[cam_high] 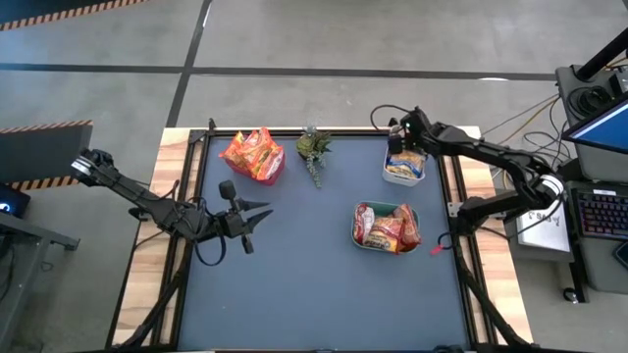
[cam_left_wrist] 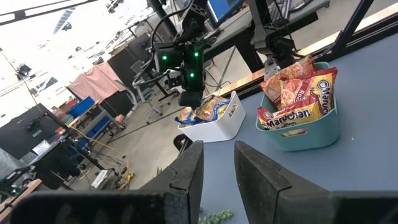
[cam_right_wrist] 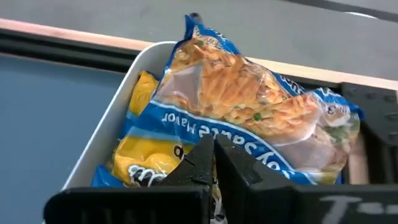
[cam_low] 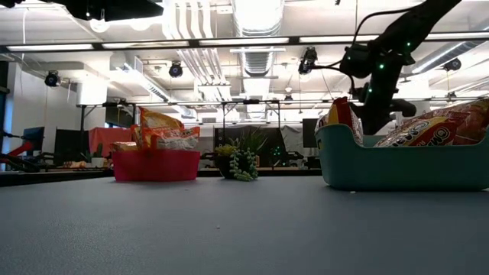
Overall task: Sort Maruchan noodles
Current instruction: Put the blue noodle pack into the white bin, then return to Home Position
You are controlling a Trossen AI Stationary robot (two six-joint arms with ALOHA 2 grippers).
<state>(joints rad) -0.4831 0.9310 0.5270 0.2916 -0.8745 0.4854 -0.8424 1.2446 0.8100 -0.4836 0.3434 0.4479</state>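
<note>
Yellow-and-blue noodle packets (cam_right_wrist: 249, 99) lie piled in a white bin (cam_high: 404, 169) at the table's far right. My right gripper (cam_right_wrist: 213, 152) is shut and points down just over that pile (cam_high: 396, 149). Red packets (cam_high: 388, 230) fill a teal bin (cam_low: 397, 164) nearer the right edge. Orange packets (cam_high: 250, 152) stick up out of a red bin (cam_low: 155, 164) at the far left. My left gripper (cam_high: 260, 226) waits open at mid-left, clear of everything, and faces both right-hand bins (cam_left_wrist: 217, 162). My right gripper comes from above, and its shut fingertips (cam_right_wrist: 202, 155) stand right at the top yellow-and-blue packet's lower edge (cam_right_wrist: 186, 134) in the white bin. I cannot tell whether they touch it; the fingers hide that spot.
A small green plant (cam_high: 314, 149) stands at the far edge between the red bin and the white bin. The blue mat (cam_high: 304, 275) runs bare across the middle and near side. Cables and a desk with a keyboard (cam_high: 599, 211) lie beyond the right edge.
</note>
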